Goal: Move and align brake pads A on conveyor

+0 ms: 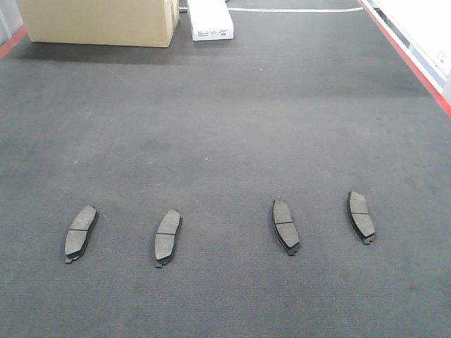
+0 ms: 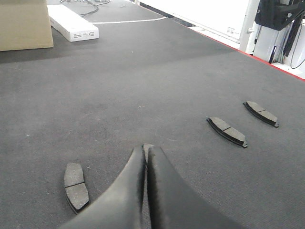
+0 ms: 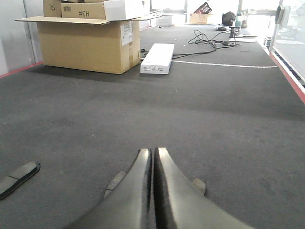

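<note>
four brake pads A (image 1: 82, 232) in a row on conveyor (image 1: 225, 127) | left hand (image 2: 145, 151) clenched, empty | right hand (image 3: 153, 155) clenched, empty

even soft light, blown-out far windows

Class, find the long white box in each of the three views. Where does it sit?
Front view: white box at the top edge, just left of centre.
Left wrist: white box in the top left.
Right wrist: white box upper middle.
Shared landmark: cardboard box directly left of it.
</note>
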Motion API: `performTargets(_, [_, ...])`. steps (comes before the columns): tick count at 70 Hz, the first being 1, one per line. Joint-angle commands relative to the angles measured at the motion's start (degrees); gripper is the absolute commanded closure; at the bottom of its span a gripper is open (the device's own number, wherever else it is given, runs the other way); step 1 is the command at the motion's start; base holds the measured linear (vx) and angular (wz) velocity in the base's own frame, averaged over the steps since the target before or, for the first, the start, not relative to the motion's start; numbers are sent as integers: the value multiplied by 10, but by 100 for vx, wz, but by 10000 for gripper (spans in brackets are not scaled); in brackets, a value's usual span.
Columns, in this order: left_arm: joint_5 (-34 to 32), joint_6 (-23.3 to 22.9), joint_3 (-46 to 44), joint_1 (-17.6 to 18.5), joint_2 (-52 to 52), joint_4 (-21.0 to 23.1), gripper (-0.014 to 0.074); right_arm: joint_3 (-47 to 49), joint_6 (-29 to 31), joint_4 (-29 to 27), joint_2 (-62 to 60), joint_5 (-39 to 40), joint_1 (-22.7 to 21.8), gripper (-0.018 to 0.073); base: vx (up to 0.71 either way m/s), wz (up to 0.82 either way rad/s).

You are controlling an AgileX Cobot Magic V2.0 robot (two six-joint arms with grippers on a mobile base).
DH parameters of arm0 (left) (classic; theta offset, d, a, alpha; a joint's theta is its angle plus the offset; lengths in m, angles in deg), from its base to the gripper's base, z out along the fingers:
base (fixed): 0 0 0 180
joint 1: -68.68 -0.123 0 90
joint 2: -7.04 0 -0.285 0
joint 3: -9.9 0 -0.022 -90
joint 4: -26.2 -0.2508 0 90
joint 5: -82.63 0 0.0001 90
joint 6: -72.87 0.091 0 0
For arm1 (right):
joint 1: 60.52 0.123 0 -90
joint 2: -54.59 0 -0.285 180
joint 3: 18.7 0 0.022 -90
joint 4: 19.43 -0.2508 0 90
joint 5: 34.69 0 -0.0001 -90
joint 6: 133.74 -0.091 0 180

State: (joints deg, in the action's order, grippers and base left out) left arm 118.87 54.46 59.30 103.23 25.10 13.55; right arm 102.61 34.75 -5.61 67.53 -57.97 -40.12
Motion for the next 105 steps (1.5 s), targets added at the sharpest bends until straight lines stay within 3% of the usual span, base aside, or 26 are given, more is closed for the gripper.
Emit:
performTargets(1, [-44,-2,-13,5,8,-3,603,15,5,10,7,40,-1,569,0,0])
performTargets(20, [-35,-2,-11,5,7,-4,603,15,5,10,7,40,-1,569,0,0])
performTargets(27, [-26,-1,-11,-19,6,-6,603,15,5,10,7,40,-1,569,0,0])
performTargets(36, [-33,-1,-7,-90,6,-17,603,15,5,10,7,40,-1,569,0,0])
performTargets(53, [-188,-1,101,-262,-17,16,603,15,5,10,7,40,-1,569,0,0])
performTargets(60, [-238,12,165,-312,-49,42,603,15,5,10,7,40,-1,569,0,0])
performTargets(76, [-347,18,309,-321,-118,61,603,15,5,10,7,40,-1,569,0,0])
performTargets(105, [-324,14,307,-321,-118,77,603,15,5,10,7,40,-1,569,0,0])
